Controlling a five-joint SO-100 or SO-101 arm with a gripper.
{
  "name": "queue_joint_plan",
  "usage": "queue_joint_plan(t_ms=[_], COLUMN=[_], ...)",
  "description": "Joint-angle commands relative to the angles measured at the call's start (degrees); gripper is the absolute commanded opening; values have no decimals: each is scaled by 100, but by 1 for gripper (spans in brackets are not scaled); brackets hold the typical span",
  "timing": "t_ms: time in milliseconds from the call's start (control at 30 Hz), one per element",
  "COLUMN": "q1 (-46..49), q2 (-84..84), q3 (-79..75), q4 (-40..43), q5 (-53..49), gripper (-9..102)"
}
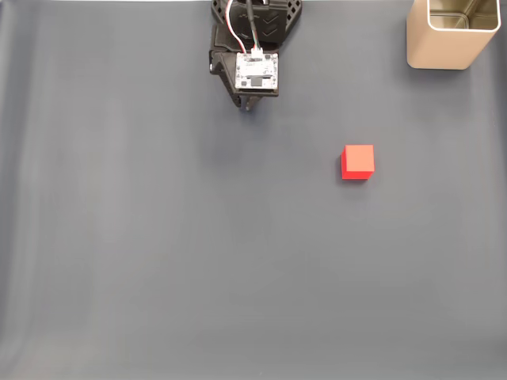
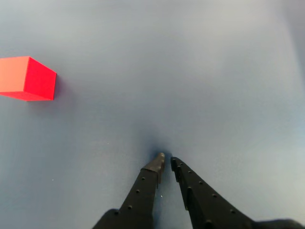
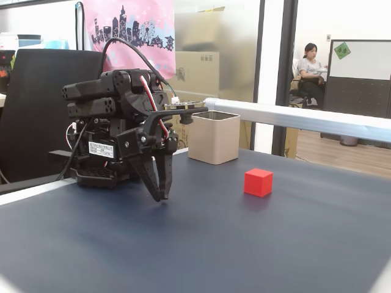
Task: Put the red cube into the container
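Fingers [image 2: 164,164] nearly shut, empty | red cube [image 2: 26,78] at my ten o'clock in wrist view | probably square-on, no long axis

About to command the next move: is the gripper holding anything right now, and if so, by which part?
Nothing is held. The gripper is nearly shut on empty air above the mat; the red cube sits apart, untouched.

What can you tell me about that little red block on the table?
The red cube is small and bright red, with plain matte faces and crisp edges. It sits flat on the dark blue-grey table, alone and untouched. The gripper is off to one side, and the container stands apart from it.
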Motion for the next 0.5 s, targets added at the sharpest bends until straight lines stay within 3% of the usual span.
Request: queue_joint_plan(t_ms=[0, 467], q1=[-35, -9], q2=[237, 237], q3=[62, 62], q4=[62, 53], q5=[-9, -35], gripper=[1, 0])
